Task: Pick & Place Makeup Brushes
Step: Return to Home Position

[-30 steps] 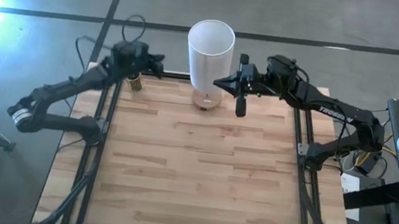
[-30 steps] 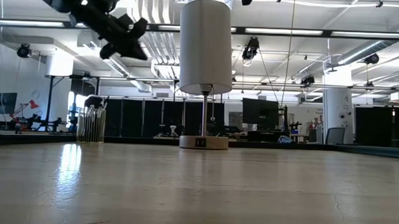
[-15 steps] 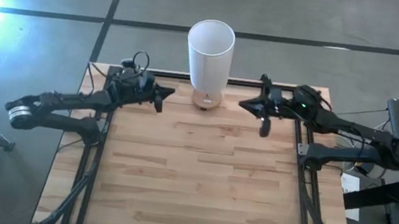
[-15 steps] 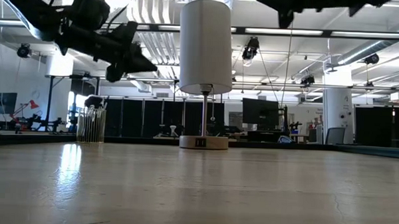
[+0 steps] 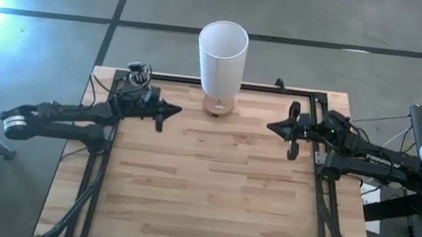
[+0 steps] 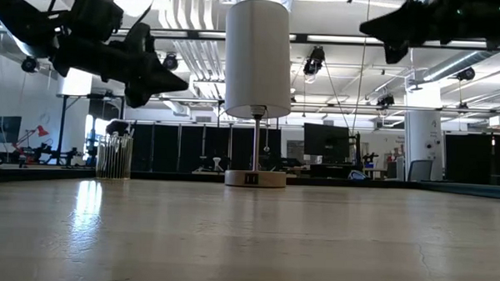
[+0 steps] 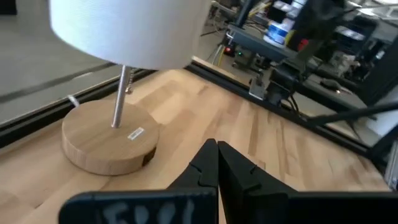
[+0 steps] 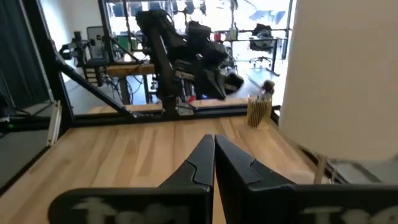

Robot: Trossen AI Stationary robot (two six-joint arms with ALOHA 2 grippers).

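Holding makeup brushes [image 6: 117,129]: clear cup [image 6: 113,161], far left table [image 5: 212,182] corner
Left gripper [image 5: 170,111]: clamped on nothing, aloft beside lamp [image 5: 223,44]
Right gripper [image 5: 271,127]: likewise, near right edge
Handling: light, stiff, thin; pinch mid-handle

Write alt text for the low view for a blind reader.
A white-shaded lamp stands at the far edge of the table, with a clear holder of makeup brushes to its left. Above, the left end effector and right end effector hang shut and empty, flanking its top.

Open tabletop [image 5: 211,190] across middle and front. Back edge blocked: lamp [image 5: 222,48] at centre, cup [image 6: 113,159] of makeup brushes [image 6: 117,127] at left corner.
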